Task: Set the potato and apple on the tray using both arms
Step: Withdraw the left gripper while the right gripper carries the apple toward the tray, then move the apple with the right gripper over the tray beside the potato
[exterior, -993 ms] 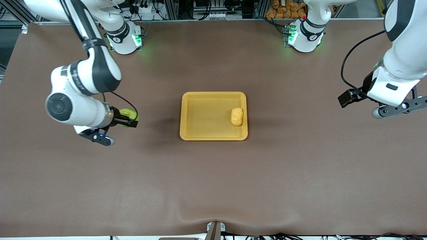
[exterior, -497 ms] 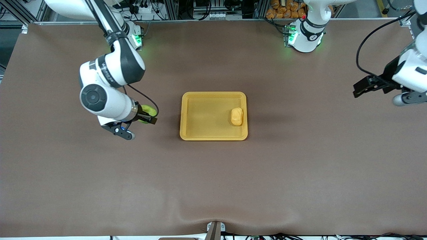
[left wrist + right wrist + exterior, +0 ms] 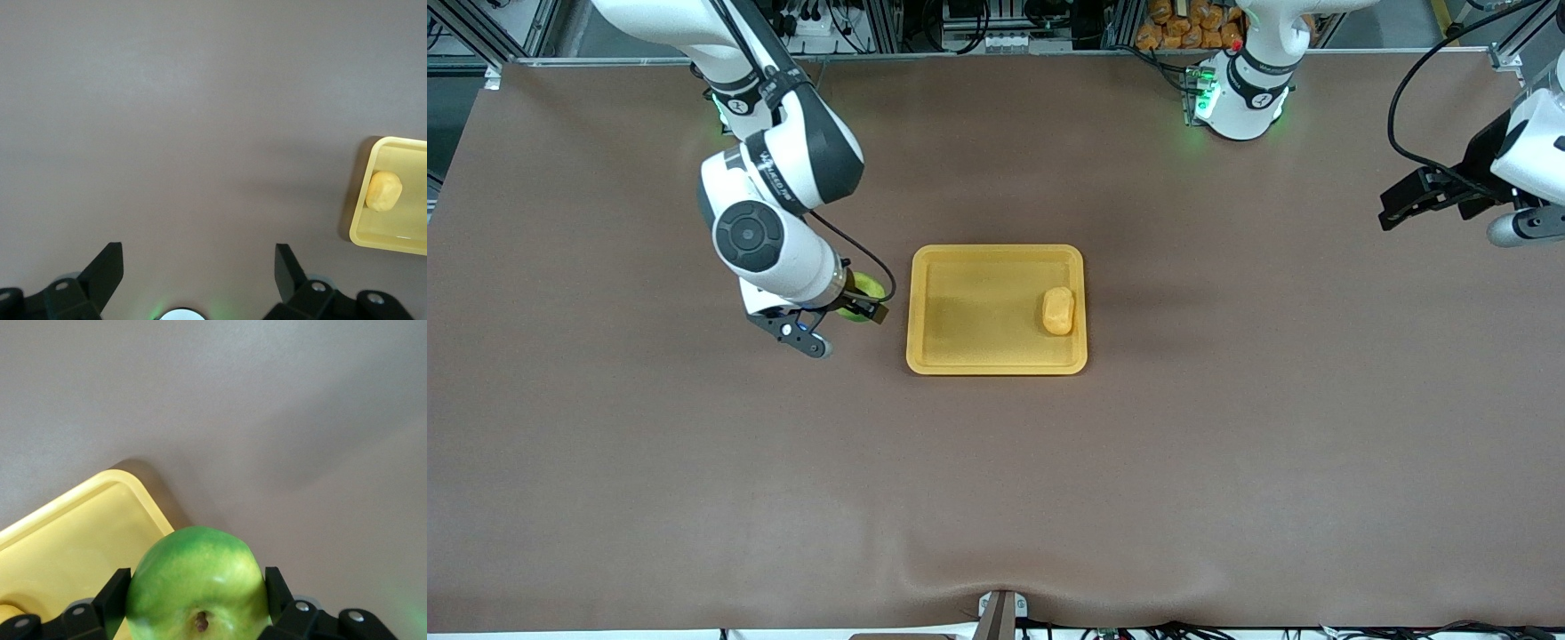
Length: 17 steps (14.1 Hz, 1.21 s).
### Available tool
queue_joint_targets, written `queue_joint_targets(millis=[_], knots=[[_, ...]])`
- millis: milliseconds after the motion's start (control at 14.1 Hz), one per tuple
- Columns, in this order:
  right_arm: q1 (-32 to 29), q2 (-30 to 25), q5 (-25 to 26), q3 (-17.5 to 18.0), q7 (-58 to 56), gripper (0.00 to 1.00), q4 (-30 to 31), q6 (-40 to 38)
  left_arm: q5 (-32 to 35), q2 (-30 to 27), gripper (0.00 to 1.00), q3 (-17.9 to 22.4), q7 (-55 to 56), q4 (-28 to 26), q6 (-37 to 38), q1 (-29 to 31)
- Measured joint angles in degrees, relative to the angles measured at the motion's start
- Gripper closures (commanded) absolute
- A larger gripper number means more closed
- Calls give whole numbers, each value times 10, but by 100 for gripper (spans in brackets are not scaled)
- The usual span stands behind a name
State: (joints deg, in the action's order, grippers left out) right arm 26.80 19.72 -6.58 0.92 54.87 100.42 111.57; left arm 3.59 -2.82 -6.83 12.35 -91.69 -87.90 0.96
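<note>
Right gripper, clamped on the apple, hangs just beside the tray; the potato lies in it. Left gripper, spread wide, waits well apart from the tray over bare table.

The brown table carries the yellow tray at its middle.

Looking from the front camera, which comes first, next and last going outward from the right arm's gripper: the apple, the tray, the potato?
1. The apple: held in the right gripper, over the table beside the tray.
2. The tray: its rim toward the right arm's end of the table comes next.
3. The potato: in the tray, by its rim toward the left arm's end.
</note>
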Motion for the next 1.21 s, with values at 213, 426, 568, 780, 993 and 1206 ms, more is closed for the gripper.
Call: queue_joint_targets(millis=[213, 426, 568, 780, 993, 1206], knots=[[21, 20, 0, 0, 34, 100, 1, 29, -1, -1, 0, -4, 0, 0, 14, 0], [45, 43, 0, 0, 72, 100, 1, 66, -1, -2, 0, -3, 0, 0, 19, 0], [60, 57, 0, 0, 93, 100, 2, 88, -1, -5, 0, -4, 0, 0, 25, 0], [75, 73, 0, 0, 115, 100, 2, 110, -1, -9, 0, -3, 0, 0, 35, 0], [88, 86, 0, 0, 130, 100, 2, 124, -1, -12, 0, -2, -10, 0, 37, 0], [100, 98, 0, -1, 144, 100, 2, 139, -1, -13, 0, 0, -11, 0, 37, 0]])
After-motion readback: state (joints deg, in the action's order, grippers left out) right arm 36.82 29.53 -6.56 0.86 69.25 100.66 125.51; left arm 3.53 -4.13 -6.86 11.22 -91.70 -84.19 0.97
